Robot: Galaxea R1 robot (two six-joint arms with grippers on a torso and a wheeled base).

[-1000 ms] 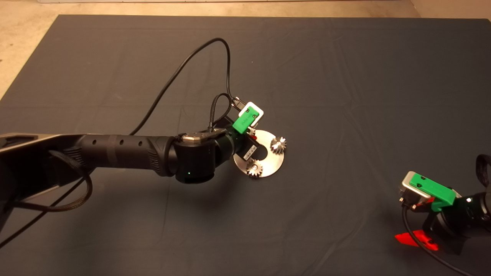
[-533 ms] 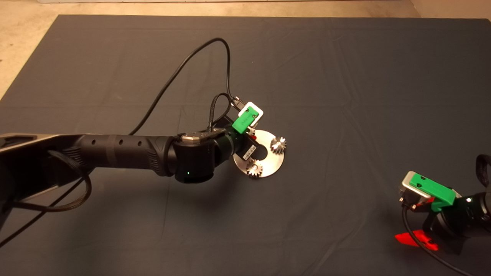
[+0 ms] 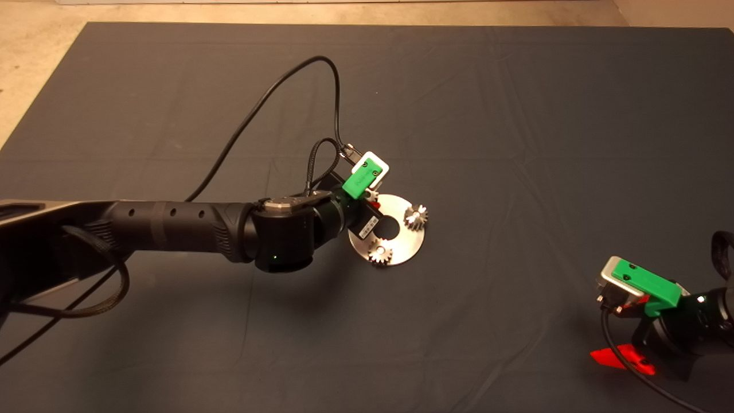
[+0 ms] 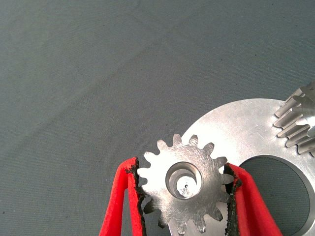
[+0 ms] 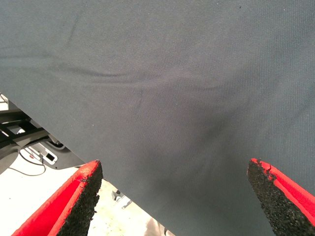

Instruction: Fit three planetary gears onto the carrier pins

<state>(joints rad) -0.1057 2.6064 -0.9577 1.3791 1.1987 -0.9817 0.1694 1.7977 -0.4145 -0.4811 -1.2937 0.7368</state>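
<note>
The shiny round disc [image 3: 408,241] lies mid-mat. Two planetary gears [image 3: 416,216] [image 3: 379,251] sit on its carrier pins, which they hide. My left gripper [image 3: 371,198] is over the disc's far-left edge, mostly hiding the third gear. In the left wrist view, the left gripper [image 4: 182,168] has both pads touching the teeth of that third gear [image 4: 189,201]. The gear lies flat over the disc [image 4: 246,132], with a pin end [image 4: 186,187] showing in its bore. Another gear [image 4: 298,123] shows at the edge. My right gripper [image 3: 628,330] is parked at the lower right, open [image 5: 174,169] and empty.
A black cable [image 3: 269,97] loops from the left wrist over the mat behind the disc. The mat's edge and light floor [image 3: 34,74] lie at the far left. The right wrist view looks across bare mat [image 5: 172,88] to its edge.
My left arm and gripper have shifted slightly to the left. The disc and the two seated gears have not moved. The right arm is still.
</note>
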